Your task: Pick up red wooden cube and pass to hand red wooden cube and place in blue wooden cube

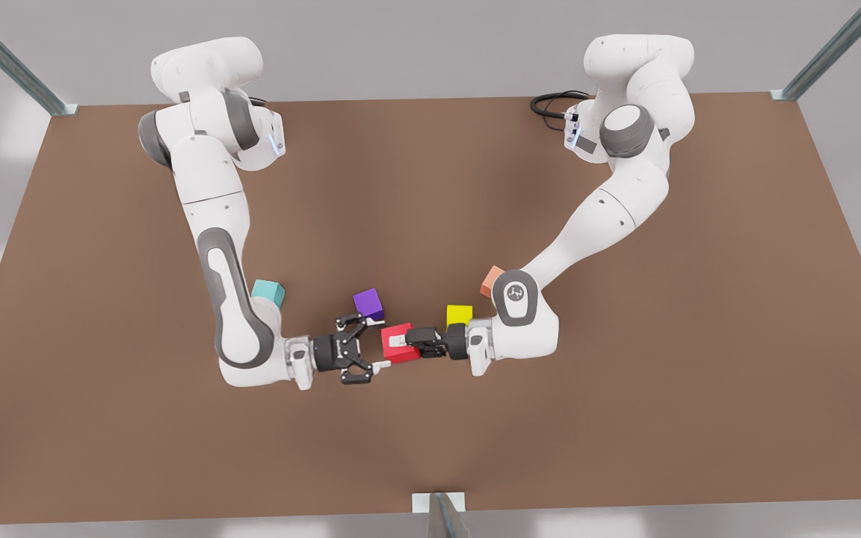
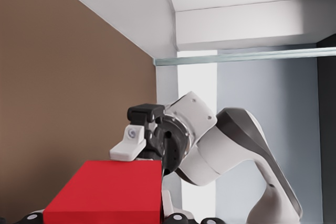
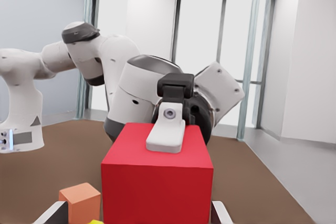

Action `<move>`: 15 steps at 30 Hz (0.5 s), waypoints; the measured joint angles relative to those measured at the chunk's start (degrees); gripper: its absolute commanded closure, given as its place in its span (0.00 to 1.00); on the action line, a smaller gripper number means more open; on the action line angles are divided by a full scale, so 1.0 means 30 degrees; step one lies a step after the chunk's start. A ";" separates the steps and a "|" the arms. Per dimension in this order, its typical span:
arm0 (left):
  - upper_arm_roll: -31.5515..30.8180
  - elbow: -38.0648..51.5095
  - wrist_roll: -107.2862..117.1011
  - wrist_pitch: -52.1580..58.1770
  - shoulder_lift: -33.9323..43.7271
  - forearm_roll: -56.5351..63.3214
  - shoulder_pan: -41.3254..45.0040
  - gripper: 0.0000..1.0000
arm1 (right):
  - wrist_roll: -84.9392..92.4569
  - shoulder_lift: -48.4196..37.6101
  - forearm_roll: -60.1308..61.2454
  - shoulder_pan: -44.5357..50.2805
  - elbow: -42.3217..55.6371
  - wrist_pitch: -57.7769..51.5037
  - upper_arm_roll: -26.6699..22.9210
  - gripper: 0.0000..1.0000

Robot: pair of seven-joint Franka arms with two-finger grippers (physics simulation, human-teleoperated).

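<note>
The red wooden cube (image 1: 394,353) hangs just above the table's front middle, with my left gripper (image 1: 405,344) shut on it from the front view's right. One of its white fingers (image 3: 165,132) lies flat across the cube's top face (image 3: 157,192). My right gripper (image 1: 372,345) comes in from the front view's left and stands open, its fingertips spread to either side of the cube's near edge without touching it. One of its white fingertips (image 2: 128,145) shows past the cube (image 2: 105,198). The blue wooden cube (image 1: 268,293) rests on the table, partly behind the right arm.
A purple cube (image 1: 368,304) lies just behind the right gripper. A yellow cube (image 1: 459,314) and an orange cube (image 1: 492,280) sit by the left arm's wrist. The brown table (image 1: 625,411) stretches wide on both sides.
</note>
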State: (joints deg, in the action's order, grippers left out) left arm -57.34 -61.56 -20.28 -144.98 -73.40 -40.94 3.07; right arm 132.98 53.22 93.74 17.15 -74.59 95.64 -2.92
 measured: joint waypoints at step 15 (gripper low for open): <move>-0.0001 -0.0005 -0.0269 -0.0002 -0.0013 -0.0113 0.0004 0.50 | -0.0718 0.0191 0.0499 0.0896 -0.0015 0.0946 0.0142 0.05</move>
State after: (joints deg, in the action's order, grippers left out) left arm -57.35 -61.58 -21.09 -144.98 -73.44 -41.28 3.08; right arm 130.83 53.80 95.23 19.83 -74.63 98.48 -2.50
